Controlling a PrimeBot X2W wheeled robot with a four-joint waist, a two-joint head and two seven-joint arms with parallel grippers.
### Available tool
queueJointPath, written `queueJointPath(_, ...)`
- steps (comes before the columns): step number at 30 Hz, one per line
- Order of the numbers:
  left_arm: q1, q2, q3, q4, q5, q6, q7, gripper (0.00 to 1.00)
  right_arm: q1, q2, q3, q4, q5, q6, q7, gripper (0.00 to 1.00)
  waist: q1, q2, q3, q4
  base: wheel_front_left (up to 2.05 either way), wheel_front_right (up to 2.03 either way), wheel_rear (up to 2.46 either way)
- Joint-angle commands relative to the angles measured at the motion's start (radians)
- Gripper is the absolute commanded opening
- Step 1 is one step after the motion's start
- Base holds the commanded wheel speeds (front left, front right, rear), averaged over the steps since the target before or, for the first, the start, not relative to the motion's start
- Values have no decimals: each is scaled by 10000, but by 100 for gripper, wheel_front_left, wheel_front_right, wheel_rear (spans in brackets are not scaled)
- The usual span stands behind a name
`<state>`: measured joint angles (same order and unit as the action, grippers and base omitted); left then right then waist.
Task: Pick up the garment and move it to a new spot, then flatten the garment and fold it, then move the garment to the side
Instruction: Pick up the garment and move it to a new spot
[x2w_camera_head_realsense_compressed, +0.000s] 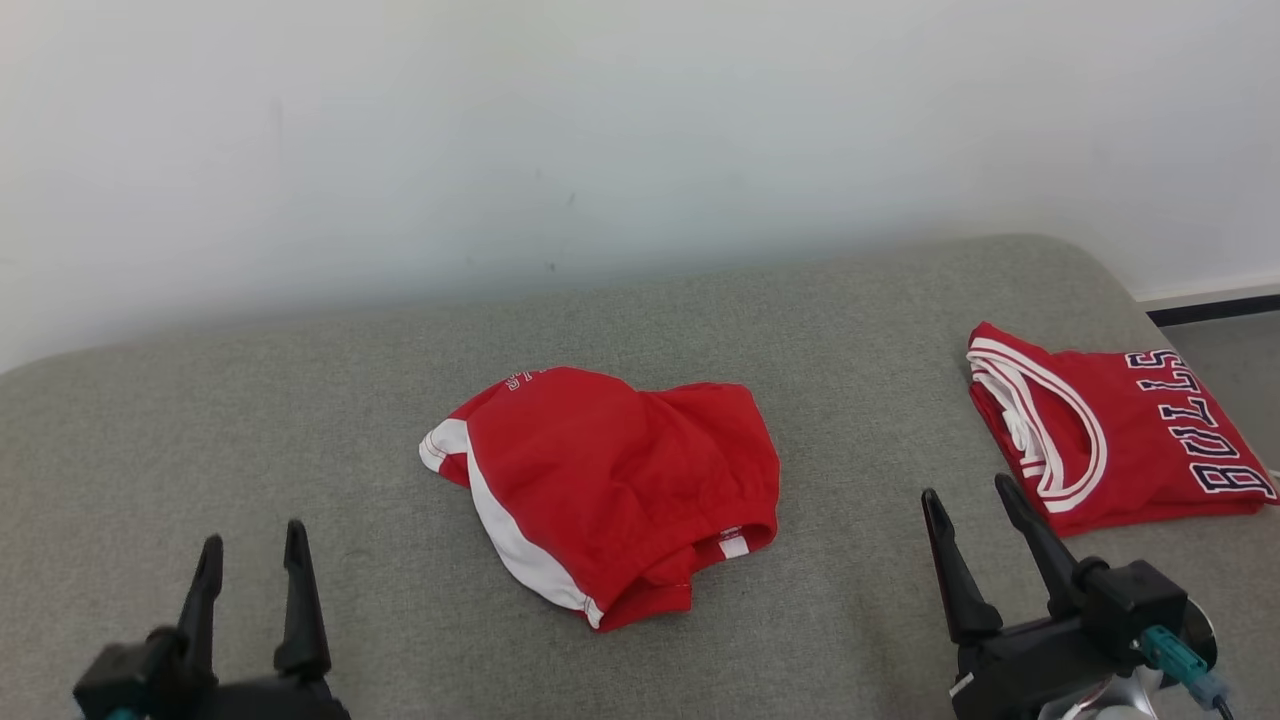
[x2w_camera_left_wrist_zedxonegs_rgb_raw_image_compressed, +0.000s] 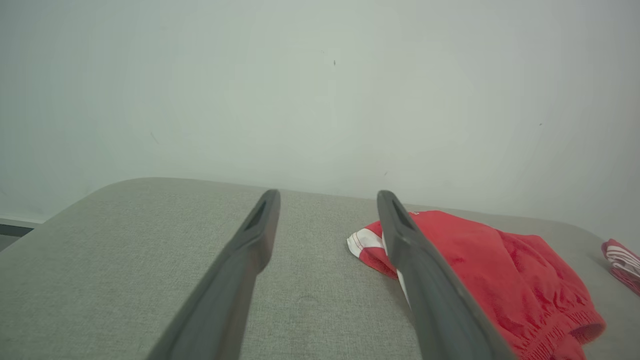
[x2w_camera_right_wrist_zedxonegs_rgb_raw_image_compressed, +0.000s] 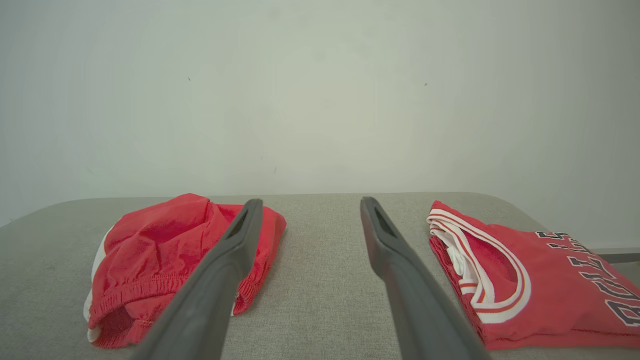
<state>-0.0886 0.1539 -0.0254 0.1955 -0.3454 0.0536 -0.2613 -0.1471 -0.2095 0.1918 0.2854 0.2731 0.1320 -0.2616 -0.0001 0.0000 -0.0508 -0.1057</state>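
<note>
Head view: red shorts (x2w_camera_head_realsense_compressed: 610, 480) crumpled at frame centre on grey bench (x2w_camera_head_realsense_compressed: 250, 400), untouched. Lower left, left pincer (x2w_camera_head_realsense_compressed: 252, 538); lower right, right pincer (x2w_camera_head_realsense_compressed: 967, 490); both spread, empty. Folded Bulls jersey (x2w_camera_head_realsense_compressed: 1120, 430) at right edge.

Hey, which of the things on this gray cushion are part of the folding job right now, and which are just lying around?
For the job:
crumpled red shorts, mid-cushion
left pincer and right pincer, both open, holding nothing

Lying about:
folded red Bulls jersey, off to the right, apparently already done
gray cushion underneath
</note>
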Motion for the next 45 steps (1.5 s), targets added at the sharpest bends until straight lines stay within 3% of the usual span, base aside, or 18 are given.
queueJointPath(1, 245, -52, 48, -173, 197, 11, -42, 100, 161, -8, -26, 35, -49, -23, -41, 100, 1, 0, -22, -18, 0, 0, 0)
queueJointPath(5, 1497, -417, 370, -1033, 732, -347, -33, 100, 584, 122, -158, 217, -7, -23, -41, 100, 1, 0, -72, 42, 0, 0, 0)
queueJointPath(18, 2299, -891, 773, -931, 1298, -786, -35, 100, 929, 321, -163, 383, -58, -23, -41, 100, 1, 0, -89, 304, 0, 0, 0)
queueJointPath(45, 2088, -1029, 897, -998, 1577, -944, -36, 100, 723, 370, -49, 390, 8, -23, -41, 100, 1, 0, -26, 254, 0, 0, 0)
